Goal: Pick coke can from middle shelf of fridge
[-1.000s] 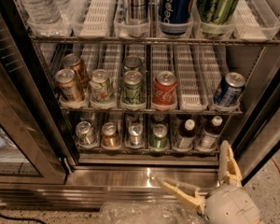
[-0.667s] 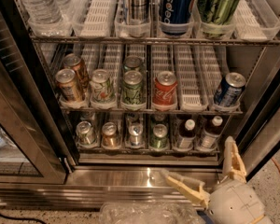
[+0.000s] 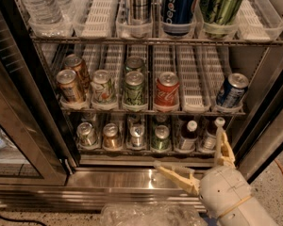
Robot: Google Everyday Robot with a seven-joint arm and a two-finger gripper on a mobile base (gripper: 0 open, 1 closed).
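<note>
The red coke can (image 3: 166, 90) with white script and a silver top stands upright at the front of the middle shelf (image 3: 193, 86), in a white slotted lane tray, right of two green cans (image 3: 133, 87). The fridge (image 3: 132, 178) stands with its door open, its steel base at the bottom. My gripper (image 3: 191, 147) is low at the bottom right, in front of the steel base and below the bottom shelf. Its two tan fingers (image 3: 177, 175) are spread wide apart and hold nothing. It is well below and right of the coke can.
A blue can (image 3: 232, 90) stands at the right of the middle shelf, tan and light cans (image 3: 70, 85) at the left. Tall cans and water bottles in clear bins (image 3: 179, 6) fill the top rack. Small cans and dark bottles (image 3: 188, 134) fill the bottom rack. The left glass door (image 3: 19, 140) is shut. Crumpled clear plastic (image 3: 146, 215) lies at the bottom.
My gripper has shifted slightly left and forward in front of the steel base, fingers still spread. The cans have not moved.
</note>
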